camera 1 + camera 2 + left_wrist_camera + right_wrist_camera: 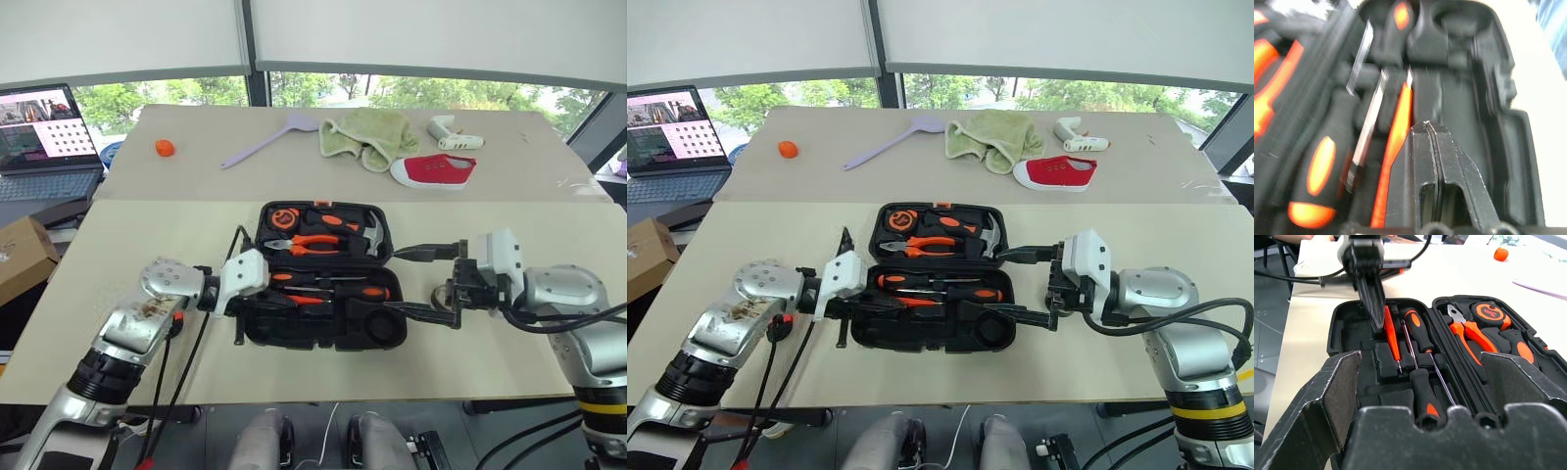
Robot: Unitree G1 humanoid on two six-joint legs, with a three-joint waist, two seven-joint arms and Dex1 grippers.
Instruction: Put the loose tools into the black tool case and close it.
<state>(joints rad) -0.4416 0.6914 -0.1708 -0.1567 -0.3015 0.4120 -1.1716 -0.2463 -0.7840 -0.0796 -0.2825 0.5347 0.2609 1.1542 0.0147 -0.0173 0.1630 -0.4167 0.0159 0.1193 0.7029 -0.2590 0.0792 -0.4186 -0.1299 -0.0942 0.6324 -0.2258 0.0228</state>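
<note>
The black tool case (257,328) lies open in the middle of the beige table, its hinge running left to right. In its near half lie two orange-and-black screwdrivers (1418,330) and a slim orange tester pen (1391,335). My left gripper (1425,128) is shut with nothing in it, and it hovers over the near half's left end, its tips right beside the pen (1396,142). My right gripper (390,282) stands wide open at the case's right end, its fingers reaching over the rim. A small grey tape roll (443,294) seems to sit on the table behind them, mostly hidden.
The far half holds orange pliers (312,243), a tape measure (284,216) and a hammer (373,235). A laptop (44,137) and a cardboard box (20,257) are at the left. On the back table are an orange ball (165,148), a lilac spatula (265,143), a green cloth (370,135) and a red shoe (436,169).
</note>
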